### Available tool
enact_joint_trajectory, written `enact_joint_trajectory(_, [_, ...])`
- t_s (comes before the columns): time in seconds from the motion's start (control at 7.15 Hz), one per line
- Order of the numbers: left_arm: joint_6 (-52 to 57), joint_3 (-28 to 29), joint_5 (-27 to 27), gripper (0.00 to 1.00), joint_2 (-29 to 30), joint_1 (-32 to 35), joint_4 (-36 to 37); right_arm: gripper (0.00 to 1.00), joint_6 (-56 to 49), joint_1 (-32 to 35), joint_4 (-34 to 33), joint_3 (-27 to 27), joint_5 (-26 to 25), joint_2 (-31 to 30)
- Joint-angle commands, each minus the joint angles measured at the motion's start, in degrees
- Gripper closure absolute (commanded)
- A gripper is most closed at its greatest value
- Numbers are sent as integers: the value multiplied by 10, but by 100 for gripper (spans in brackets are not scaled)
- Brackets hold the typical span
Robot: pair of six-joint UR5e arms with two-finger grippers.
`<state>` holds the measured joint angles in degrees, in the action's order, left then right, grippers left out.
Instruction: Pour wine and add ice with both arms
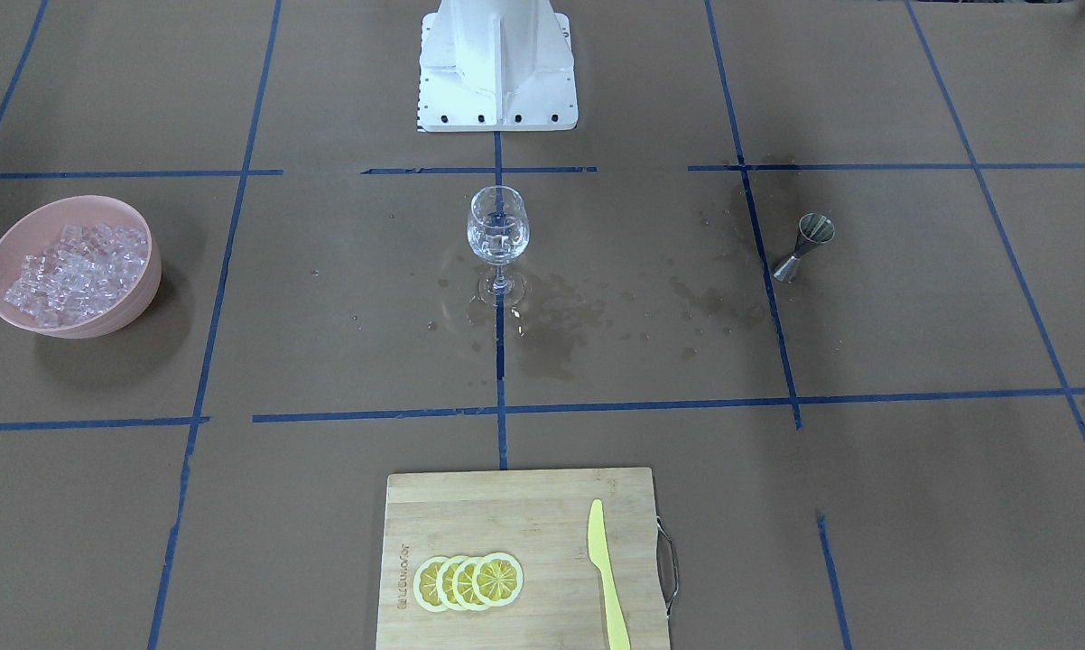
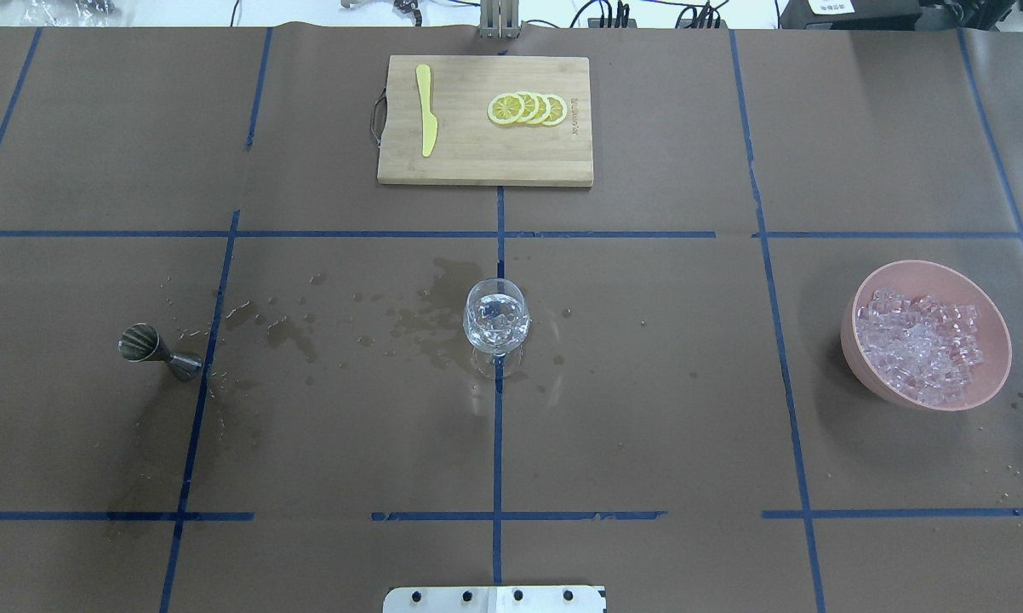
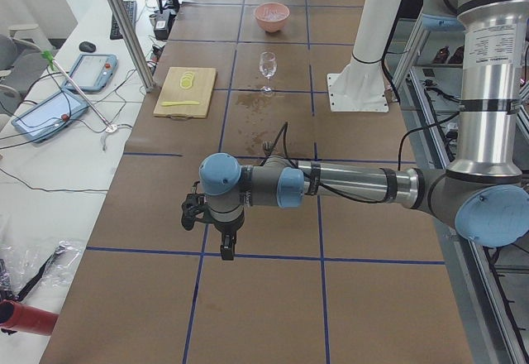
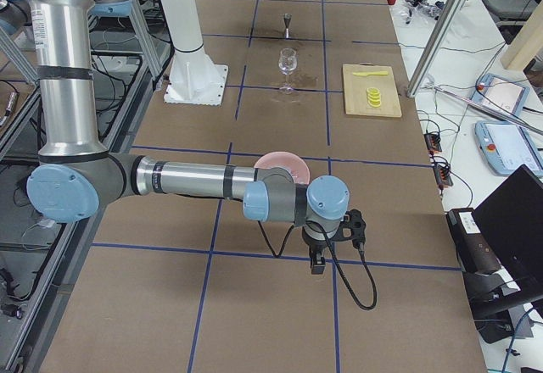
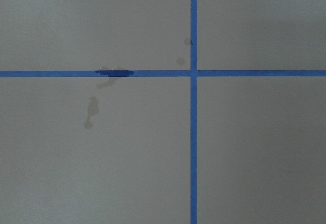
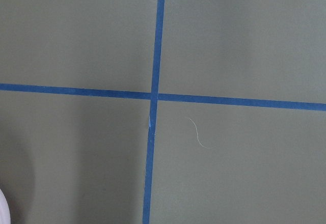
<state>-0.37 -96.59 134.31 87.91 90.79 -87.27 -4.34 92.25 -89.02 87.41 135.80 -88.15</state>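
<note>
Cutting board; nearer, clear glittering ice

Glass standing at centre of counter, straight out from robot base. Bowl holding ice, sitting well off to robot's right. Jigger standing well off to robot's left. Cutting board lying beyond glass at far edge, carrying overlapping lemon slices, with knife lying beside them toward robot's left.
</note>
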Motion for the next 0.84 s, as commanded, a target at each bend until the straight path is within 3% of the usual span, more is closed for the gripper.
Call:
enact_joint_trajectory(0.0, [-1, -1, 0, 0, 1, 0, 0, 0, 2, -1, 1, 1, 0, 1])
enact_joint_trajectory(0.7, [0, -1, 1, 0, 4, 0, 0, 0, 1, 0, 1, -4, -2, 1])
